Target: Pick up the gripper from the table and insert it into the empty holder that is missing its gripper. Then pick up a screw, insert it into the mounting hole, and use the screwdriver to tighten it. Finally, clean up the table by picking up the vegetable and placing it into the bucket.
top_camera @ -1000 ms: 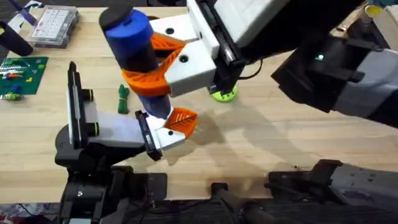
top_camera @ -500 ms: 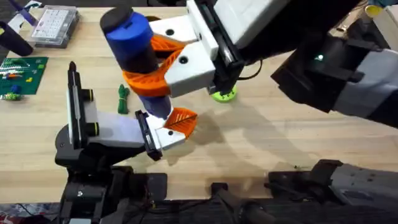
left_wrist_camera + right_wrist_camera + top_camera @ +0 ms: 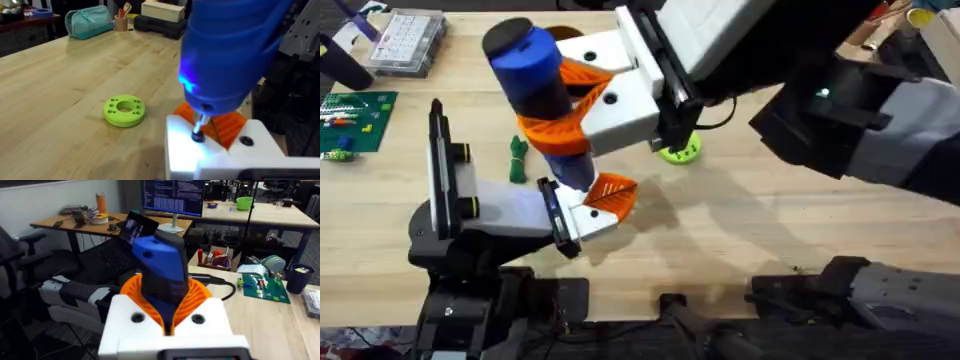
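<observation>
Screwdriver (image 3: 542, 100) stands upright in right gripper (image 3: 582, 115), bit downward.

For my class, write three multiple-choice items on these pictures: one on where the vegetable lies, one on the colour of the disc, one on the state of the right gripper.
1. Where does the vegetable lie in the overhead view?
A. on the table, beside the left arm's upright black frame
B. on the circuit board
C. inside the parts box

2. What colour is the disc on the table?
A. orange
B. lime green
C. blue

3. What is the right gripper doing?
A. hanging open
B. shut on the disc
C. shut on the screwdriver

Answers:
1 A: the vegetable rests on bare table just right of the frame.
2 B: the disc is lime green with holes in it.
3 C: the right gripper has its orange pads round the screwdriver, whose bit points down at a white part.
</observation>
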